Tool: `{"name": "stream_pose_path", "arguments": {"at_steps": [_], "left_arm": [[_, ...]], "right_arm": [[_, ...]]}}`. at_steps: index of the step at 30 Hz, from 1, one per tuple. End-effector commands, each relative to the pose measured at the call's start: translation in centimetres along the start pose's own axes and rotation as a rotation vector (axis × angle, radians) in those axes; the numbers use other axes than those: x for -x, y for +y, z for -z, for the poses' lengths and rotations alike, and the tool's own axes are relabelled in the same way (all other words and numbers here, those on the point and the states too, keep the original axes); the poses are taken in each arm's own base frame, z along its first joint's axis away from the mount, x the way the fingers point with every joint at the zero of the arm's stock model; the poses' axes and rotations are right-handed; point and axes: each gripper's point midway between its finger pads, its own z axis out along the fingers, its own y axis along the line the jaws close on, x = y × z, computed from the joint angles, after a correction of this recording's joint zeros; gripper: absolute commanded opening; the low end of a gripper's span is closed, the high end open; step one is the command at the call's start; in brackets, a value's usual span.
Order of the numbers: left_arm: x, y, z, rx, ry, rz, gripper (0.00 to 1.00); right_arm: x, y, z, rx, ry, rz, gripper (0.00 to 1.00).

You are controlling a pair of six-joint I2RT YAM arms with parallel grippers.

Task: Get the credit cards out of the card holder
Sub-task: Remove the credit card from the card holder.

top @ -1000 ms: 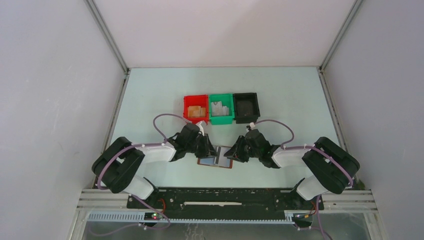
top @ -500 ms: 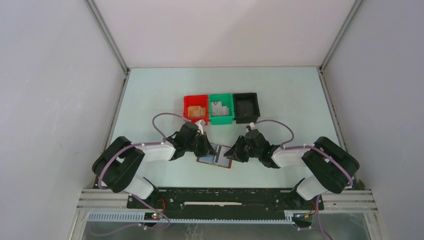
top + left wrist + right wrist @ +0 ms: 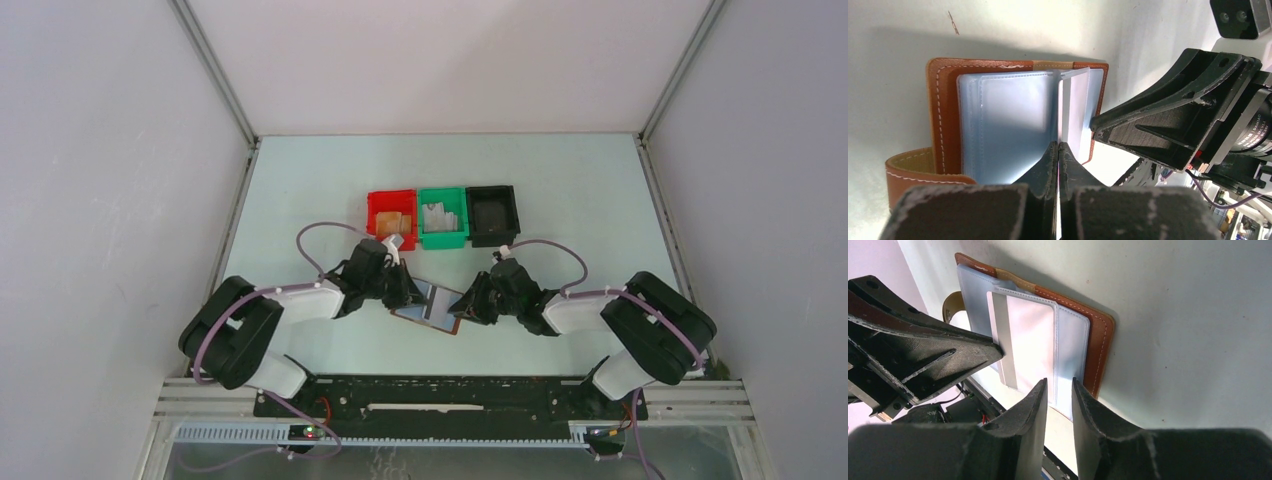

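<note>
The brown leather card holder [image 3: 447, 323] lies open on the table between my grippers, its blue-grey sleeves [image 3: 1008, 125] facing up and its side tab [image 3: 913, 167] at the left. My left gripper [image 3: 1058, 147] is shut on the edge of a thin credit card [image 3: 1030, 340]. The card looks pale in the glare, has a grey stripe, and stands partly out of the middle sleeve. My right gripper [image 3: 1058, 390] is open by a narrow gap. Its tips rest over the holder's right panel [image 3: 1070, 350], near the leather edge [image 3: 1100, 345].
Red [image 3: 391, 217], green [image 3: 442, 216] and black [image 3: 493, 214] square bins stand in a row just behind the holder; the red one holds tan blocks. Both arms meet closely over the holder. The pale table [image 3: 560, 190] has walls on three sides.
My left gripper has drawn back and to the left with the card, and the holder has turned a little with it. My right gripper has stayed on the right panel.
</note>
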Motion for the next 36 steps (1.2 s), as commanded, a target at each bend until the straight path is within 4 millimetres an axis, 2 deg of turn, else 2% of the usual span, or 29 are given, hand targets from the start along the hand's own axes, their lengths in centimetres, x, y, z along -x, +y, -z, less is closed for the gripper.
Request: {"name": "stream_pose_path", "arguments": {"at_steps": [1, 7, 12, 19, 24, 30, 33, 36], "left_arm": [[-0.1, 0.3, 0.4, -0.013, 0.001, -0.044, 0.0], [-1.4, -0.6, -0.3, -0.095, 0.096, -0.055, 0.0], [-1.6, -0.8, -0.4, -0.11, 0.109, -0.059, 0.0], [-1.5, -1.0, -0.6, -0.113, 0.113, -0.052, 0.02], [-1.8, -0.9, -0.6, -0.114, 0.124, -0.048, 0.14], [-1.8, -0.9, -0.7, -0.115, 0.128, -0.043, 0.2], [-1.8, -1.0, -0.8, -0.119, 0.128, -0.042, 0.19], [-1.7, -1.0, -0.8, -0.123, 0.127, -0.038, 0.14]], "right_arm": [[-0.7, -2.6, -0.2, -0.081, 0.018, -0.014, 0.33], [0.3, 0.6, 1.0, 0.012, -0.032, 0.008, 0.33], [1.7, 2.2, 2.1, 0.043, -0.101, 0.036, 0.34], [1.2, 2.2, 1.4, 0.044, -0.065, 0.038, 0.35], [0.3, 2.2, 0.4, 0.061, -0.021, 0.023, 0.34], [0.1, 2.1, 0.3, 0.058, -0.021, 0.022, 0.34], [0.2, 2.3, 0.4, 0.062, -0.024, 0.024, 0.34], [0.1, 2.2, 0.3, 0.059, -0.024, 0.022, 0.34]]}}
